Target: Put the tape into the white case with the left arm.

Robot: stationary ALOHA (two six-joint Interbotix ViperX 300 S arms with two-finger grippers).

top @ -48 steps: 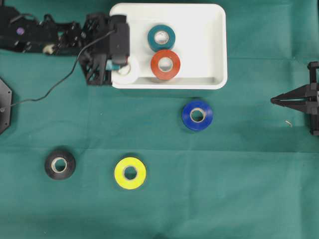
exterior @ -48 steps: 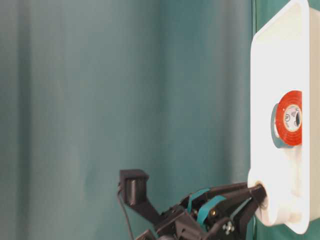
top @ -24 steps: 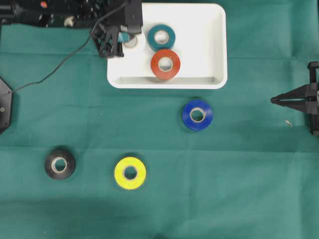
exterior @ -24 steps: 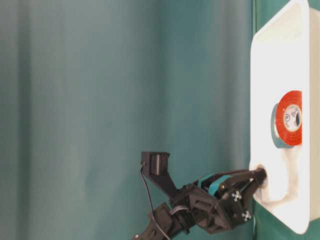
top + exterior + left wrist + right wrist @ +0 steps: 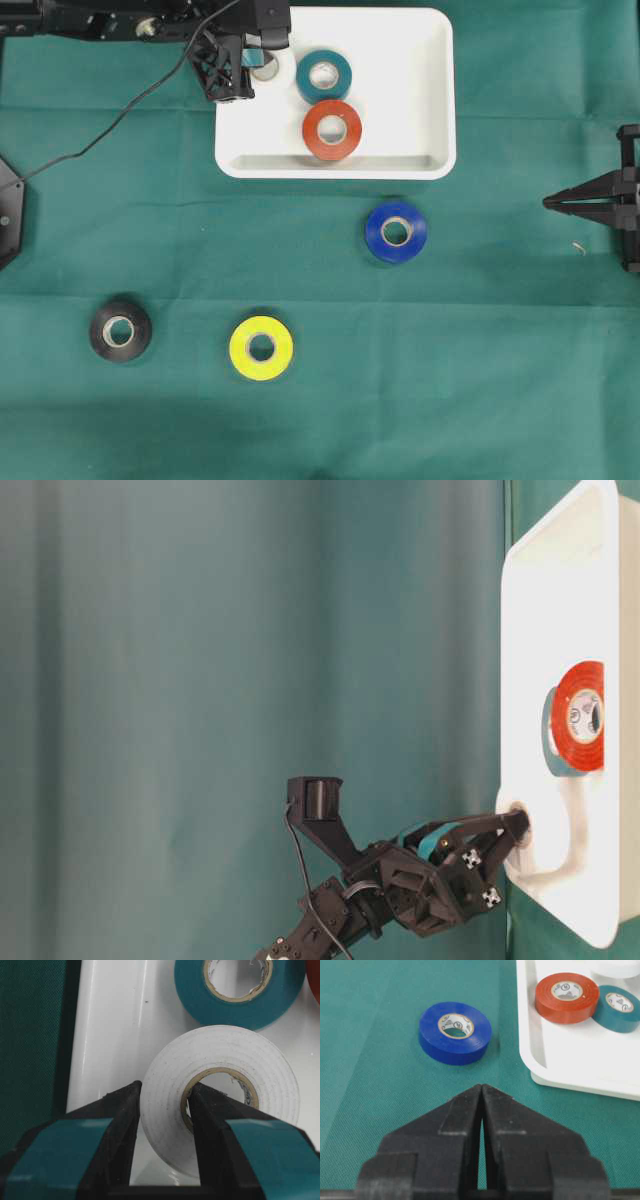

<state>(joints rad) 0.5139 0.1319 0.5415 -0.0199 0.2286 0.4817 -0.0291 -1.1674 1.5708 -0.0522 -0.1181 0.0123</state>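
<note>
A white tape roll (image 5: 250,1055) lies low over the floor of the white case (image 5: 335,168), in its far left corner. My left gripper (image 5: 165,1087) pinches the roll's wall, one teal-banded finger outside it and the other inside the core. From overhead the left gripper (image 5: 256,66) reaches over the case's left rim and mostly hides the roll. In the table-level view its fingertips (image 5: 515,825) sit at the case wall (image 5: 530,630). My right gripper (image 5: 548,202) rests shut and empty at the right edge, fingertips together (image 5: 481,1087).
Teal tape (image 5: 324,75) and red tape (image 5: 332,130) lie inside the case, right of the white roll. On the green cloth are a blue roll (image 5: 396,231), a yellow roll (image 5: 261,347) and a black roll (image 5: 120,330). A cable (image 5: 120,110) trails off the left arm.
The left gripper carried the white roll from the case's near left corner to its far left corner and lowered it inside. The right arm has not moved.
</note>
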